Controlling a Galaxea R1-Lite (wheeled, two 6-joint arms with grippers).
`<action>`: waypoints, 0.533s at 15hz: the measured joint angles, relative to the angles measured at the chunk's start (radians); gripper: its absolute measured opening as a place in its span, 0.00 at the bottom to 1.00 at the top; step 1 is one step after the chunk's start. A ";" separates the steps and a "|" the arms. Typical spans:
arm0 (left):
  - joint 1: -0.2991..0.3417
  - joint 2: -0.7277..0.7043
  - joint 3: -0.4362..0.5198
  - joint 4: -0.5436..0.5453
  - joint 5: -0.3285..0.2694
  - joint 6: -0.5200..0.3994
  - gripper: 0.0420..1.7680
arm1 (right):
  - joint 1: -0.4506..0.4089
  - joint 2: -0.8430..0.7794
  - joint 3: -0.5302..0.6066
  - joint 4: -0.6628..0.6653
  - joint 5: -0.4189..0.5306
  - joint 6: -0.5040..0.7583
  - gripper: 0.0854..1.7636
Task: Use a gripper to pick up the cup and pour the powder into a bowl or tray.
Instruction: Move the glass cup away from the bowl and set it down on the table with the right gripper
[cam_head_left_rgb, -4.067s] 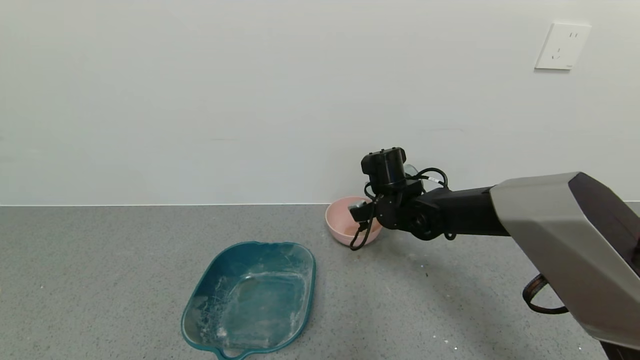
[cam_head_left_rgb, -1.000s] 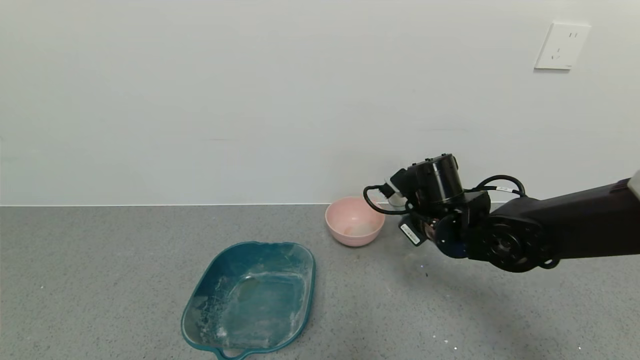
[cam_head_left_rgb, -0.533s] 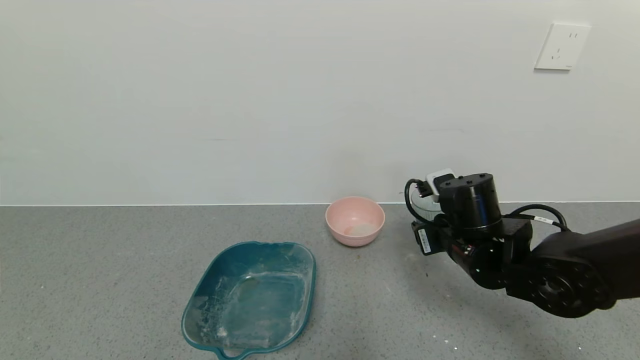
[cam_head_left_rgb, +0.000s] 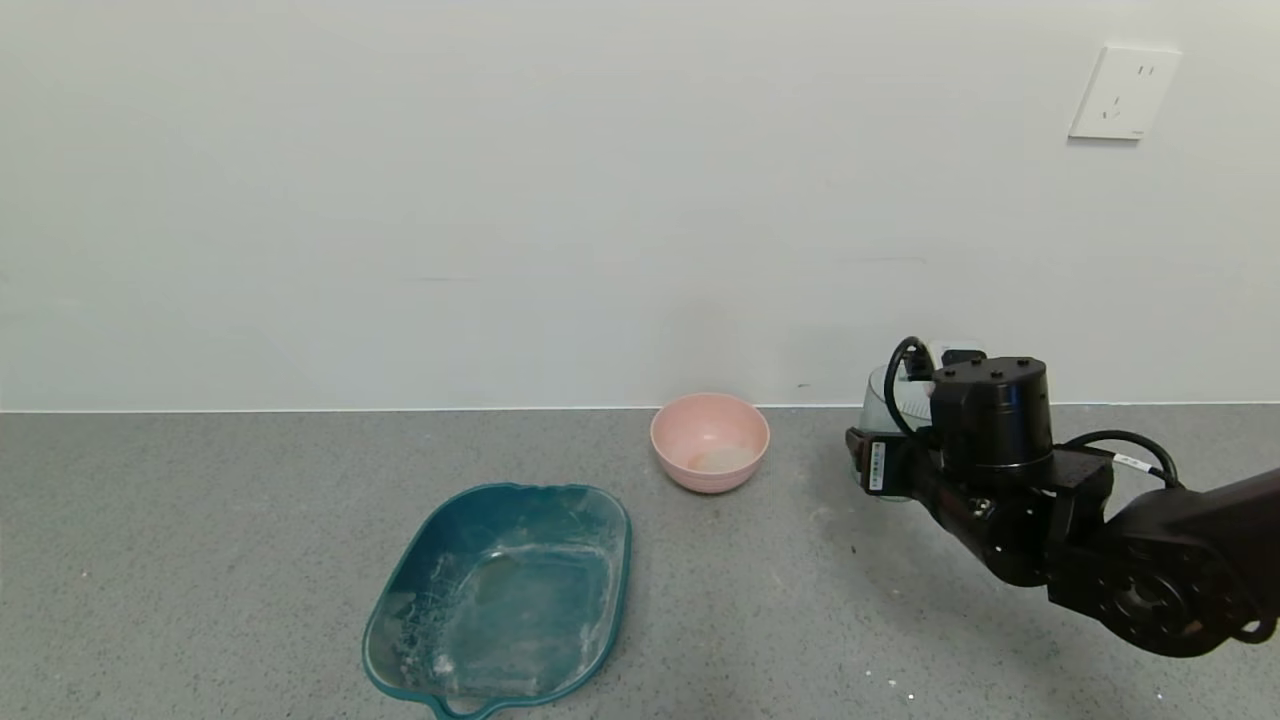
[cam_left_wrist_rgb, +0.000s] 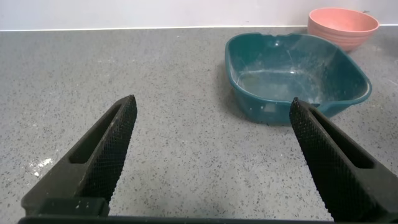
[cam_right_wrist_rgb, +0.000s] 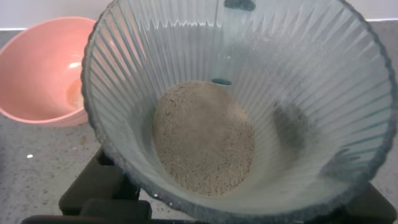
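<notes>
Since a second ago your cup (cam_head_left_rgb: 885, 402) has swung away from the pink bowl (cam_head_left_rgb: 709, 441) to the robot's right and is held above the table (cam_head_left_rgb: 200, 560), upright, a film of powder (cam_right_wrist_rgb: 204, 138) on its bottom. Your right hand (cam_head_left_rgb: 905, 455) pinches it, with the bowl well apart on its left. Your left hand (cam_left_wrist_rgb: 211, 155) hangs spread near the teal tray (cam_head_left_rgb: 500, 598).

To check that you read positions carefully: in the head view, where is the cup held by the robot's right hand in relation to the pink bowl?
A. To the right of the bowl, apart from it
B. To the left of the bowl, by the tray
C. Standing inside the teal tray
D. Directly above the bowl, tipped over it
A: the cup, in the right hand, sits right of the pink bowl with bare counter between them.
</notes>
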 joint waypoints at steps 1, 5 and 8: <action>0.000 0.000 0.000 0.000 0.000 0.000 1.00 | -0.010 0.000 0.000 -0.018 0.022 0.003 0.75; 0.000 0.000 0.000 0.000 0.000 0.000 1.00 | -0.071 0.017 0.007 -0.050 0.097 0.003 0.75; 0.000 0.000 0.000 0.000 0.000 0.000 1.00 | -0.128 0.058 0.010 -0.080 0.142 0.002 0.75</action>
